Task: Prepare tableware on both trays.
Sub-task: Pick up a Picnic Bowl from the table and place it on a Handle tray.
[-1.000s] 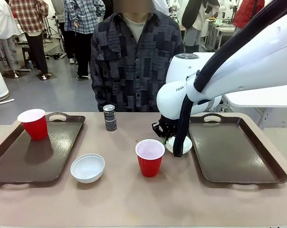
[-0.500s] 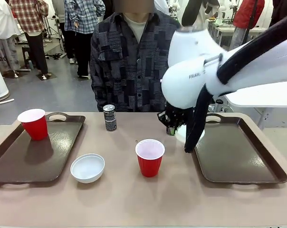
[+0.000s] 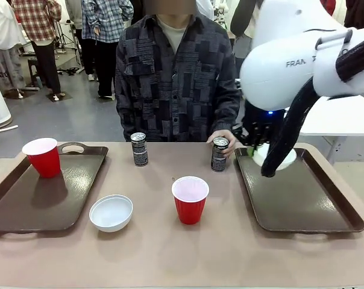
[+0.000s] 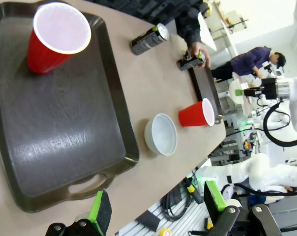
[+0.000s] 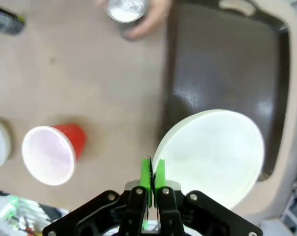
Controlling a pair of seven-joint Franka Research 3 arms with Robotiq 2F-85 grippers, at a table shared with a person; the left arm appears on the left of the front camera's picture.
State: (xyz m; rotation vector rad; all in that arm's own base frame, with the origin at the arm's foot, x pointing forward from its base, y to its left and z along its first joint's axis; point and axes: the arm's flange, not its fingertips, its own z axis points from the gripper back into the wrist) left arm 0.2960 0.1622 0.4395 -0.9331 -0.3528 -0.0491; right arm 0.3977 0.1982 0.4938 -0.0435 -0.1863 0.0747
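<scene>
My left gripper (image 4: 157, 204) hangs wide open with nothing between its jaws, well away from the right tray (image 3: 302, 205). My right gripper (image 5: 152, 173) is pinched tight on the rim of the bowl (image 5: 212, 152), which juts out beside the jaws, above that tray's far-left corner.

Right claw (image 3: 254, 151), pinching the white bowl (image 3: 280, 159) by its rim, is lifting off the surface and swinging from frame centre to the upper right. The bowl is now hanging over the right tray (image 3: 308, 208). Person's hand (image 3: 231, 139) is emerging, holding a can (image 3: 219, 154).
</scene>
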